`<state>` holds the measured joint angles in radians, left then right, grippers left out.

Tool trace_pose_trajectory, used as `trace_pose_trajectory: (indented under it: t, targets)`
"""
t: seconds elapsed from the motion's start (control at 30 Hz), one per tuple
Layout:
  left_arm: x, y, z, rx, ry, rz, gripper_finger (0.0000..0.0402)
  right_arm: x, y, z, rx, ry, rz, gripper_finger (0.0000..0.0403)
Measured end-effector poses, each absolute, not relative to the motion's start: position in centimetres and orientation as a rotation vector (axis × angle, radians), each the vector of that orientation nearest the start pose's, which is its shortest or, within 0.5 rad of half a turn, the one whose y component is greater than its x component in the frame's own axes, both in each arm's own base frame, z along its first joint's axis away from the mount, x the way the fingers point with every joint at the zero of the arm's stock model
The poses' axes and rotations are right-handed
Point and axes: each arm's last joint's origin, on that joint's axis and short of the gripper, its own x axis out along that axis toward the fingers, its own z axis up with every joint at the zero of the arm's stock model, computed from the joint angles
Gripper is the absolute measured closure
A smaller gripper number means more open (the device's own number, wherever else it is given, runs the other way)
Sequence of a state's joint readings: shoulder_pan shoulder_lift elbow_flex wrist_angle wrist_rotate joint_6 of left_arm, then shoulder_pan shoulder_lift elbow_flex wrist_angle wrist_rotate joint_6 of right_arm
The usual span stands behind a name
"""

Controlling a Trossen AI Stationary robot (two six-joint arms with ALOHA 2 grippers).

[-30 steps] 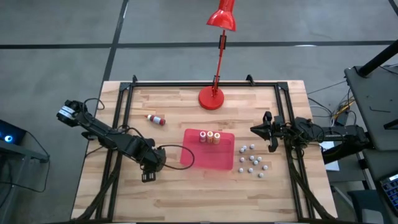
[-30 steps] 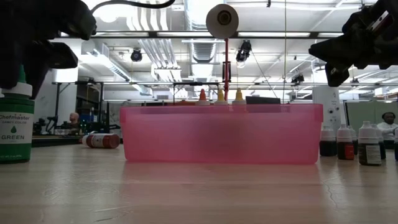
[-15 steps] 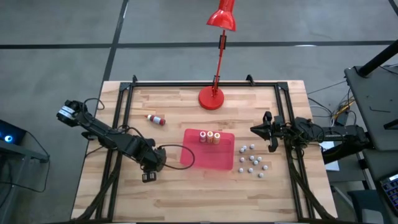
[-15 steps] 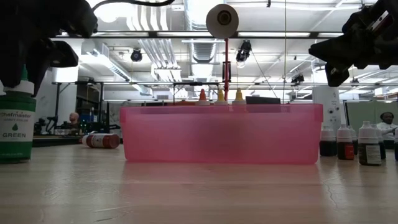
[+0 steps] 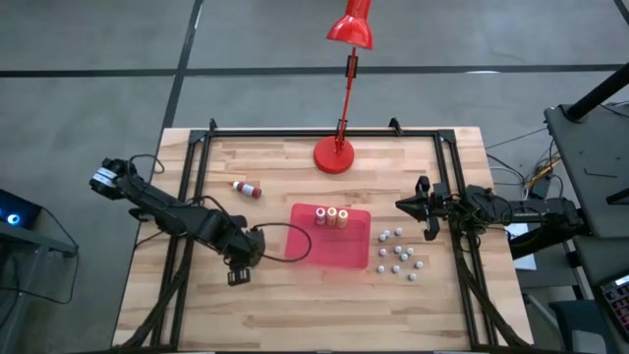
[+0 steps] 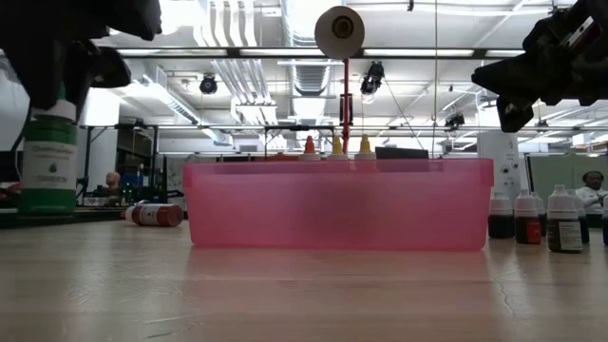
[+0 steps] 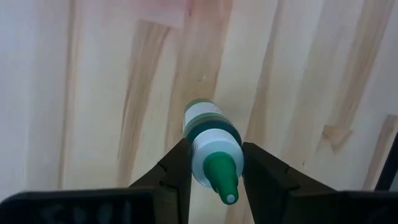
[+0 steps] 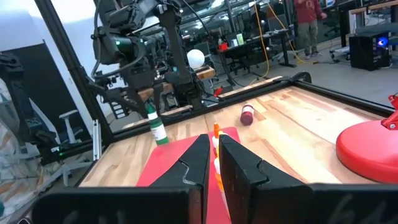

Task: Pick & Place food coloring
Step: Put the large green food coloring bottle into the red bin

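Raised since a second ago: green-capped food coloring bottle (image 6: 47, 161), then standing on the bench (image 5: 295, 310), now clear of it and upright. Pinched at the neck between the left gripper (image 7: 211, 168) fingers (image 7: 171, 177), cap tip pointing back toward the wrist, body hanging below; held upright, likely so it clears the wall of the red tray (image 5: 339, 258) and can be set down standing. Just beside the fingers, toward the bench centre, the tray, with three orange- and yellow-capped bottles (image 5: 331, 216) already upright at its far side. Farther off, a red-capped bottle (image 5: 246, 188) lying on its side, not yet collected. Right gripper (image 5: 421, 207) waiting near the bench's right rail, fingers pressed together on nothing, small white-capped bottles of dark liquid standing nearby.
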<state>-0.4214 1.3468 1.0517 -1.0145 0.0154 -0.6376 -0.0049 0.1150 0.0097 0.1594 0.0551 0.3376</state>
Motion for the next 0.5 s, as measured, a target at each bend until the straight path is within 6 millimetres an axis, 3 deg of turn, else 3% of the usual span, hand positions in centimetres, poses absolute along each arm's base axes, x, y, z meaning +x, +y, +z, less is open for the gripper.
trace_pose_trajectory:
  t: [0.5]
  targets:
    - [23.2, -6.0, 25.8, -0.329, 1.311, 0.145, 0.0310, 10.4, -0.2, 17.3, 0.342, -0.064, -0.050, 0.0374]
